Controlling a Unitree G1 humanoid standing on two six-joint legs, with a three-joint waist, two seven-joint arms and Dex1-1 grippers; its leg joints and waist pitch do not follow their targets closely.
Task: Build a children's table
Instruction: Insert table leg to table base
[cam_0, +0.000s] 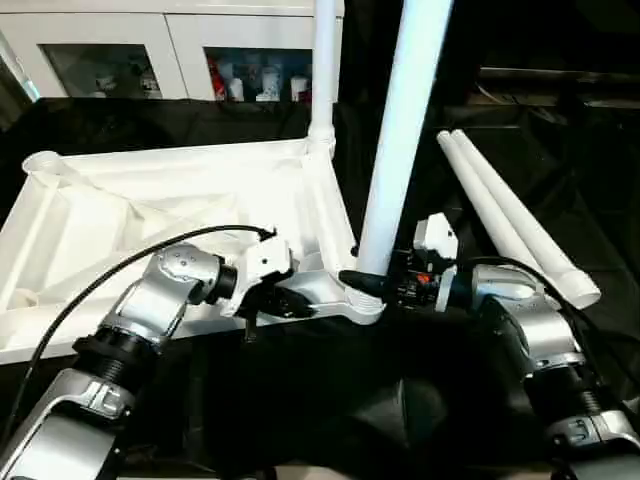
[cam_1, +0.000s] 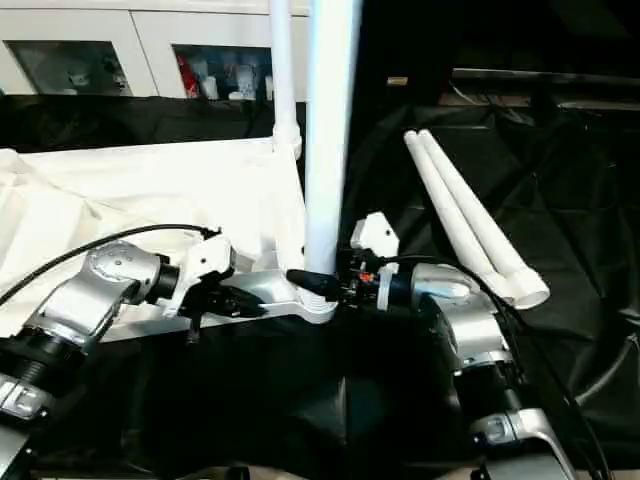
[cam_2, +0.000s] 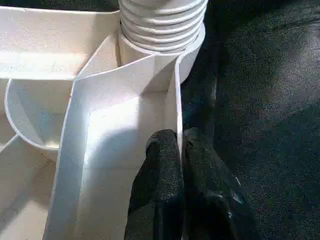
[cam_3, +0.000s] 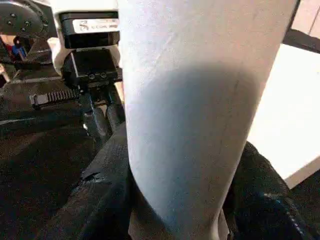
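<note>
Two legs (cam_0: 515, 215) lie loose on black cloth (cam_0: 560, 150), right of the inverted top (cam_0: 150, 215); a third (cam_0: 323, 70) stands in the far corner socket. Right gripper (cam_0: 362, 283) clamps the fourth leg (cam_0: 405, 130) just above the near socket. Left wrist view adds detail: left gripper (cam_2: 181, 150) pinches the thin rim wall (cam_2: 176, 100) beside a ridged, threaded leg base (cam_2: 162, 22). Surfaces are smooth white plastic.
</note>
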